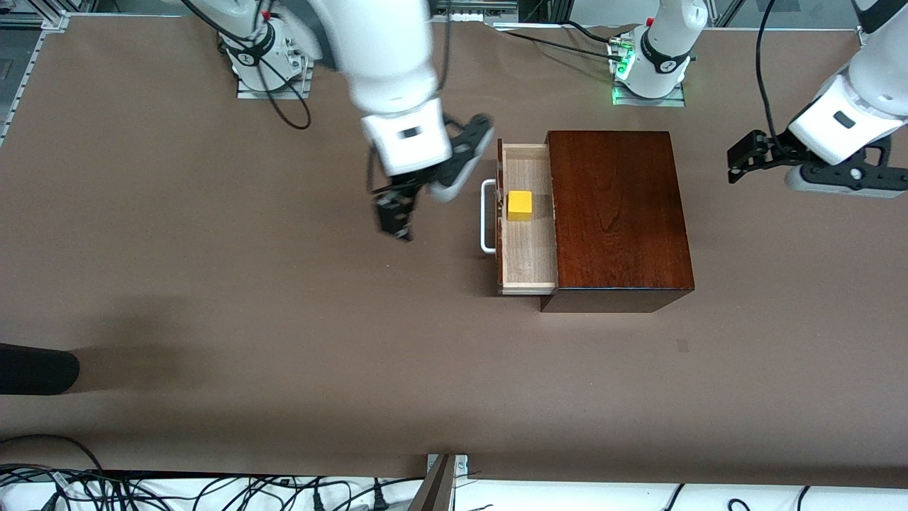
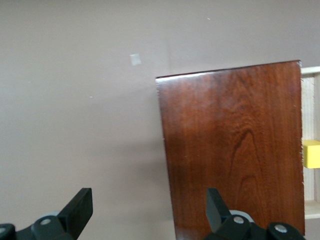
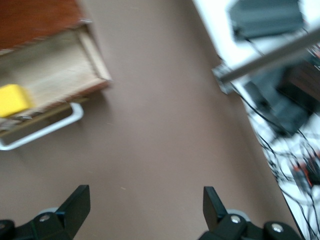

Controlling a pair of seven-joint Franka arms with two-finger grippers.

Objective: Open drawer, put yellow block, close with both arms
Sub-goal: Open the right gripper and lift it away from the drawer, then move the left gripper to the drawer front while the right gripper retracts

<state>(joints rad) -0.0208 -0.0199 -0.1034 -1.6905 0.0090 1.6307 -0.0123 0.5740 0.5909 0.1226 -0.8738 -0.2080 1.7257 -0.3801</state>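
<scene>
**Now: block in the open drawer, both grippers empty**

Already the block (image 1: 519, 205) sits in the drawer (image 1: 526, 248), which is pulled out of the box (image 1: 617, 213) toward the right arm's end of the table (image 1: 213, 298). The block rests on the pale tray floor, close against the drawer front, at about 9 o'clock from the middle of the box in the front view. The handle (image 1: 487, 216) sticks out from the drawer front at 9 o'clock from the block; nothing touches it.

The right gripper (image 1: 395, 216) hangs in the air over bare table, at roughly 9 o'clock from the handle in the front view and apart from it. Its fingers (image 3: 75, 207) are spread wide with nothing between them; the right wrist view shows only brown table in the gap, with the drawer, the block (image 3: 14, 100) and the handle (image 3: 45, 131) off to one side.

The left gripper (image 1: 741, 162) is up in the air over the table at the left arm's end, at about 3 o'clock from the box and well apart from it. Its fingers (image 2: 80, 207) also stand wide apart and hold nothing. The left wrist view looks down on the box top (image 2: 232, 150), with an edge of the block (image 2: 312, 154) showing past it.
</scene>
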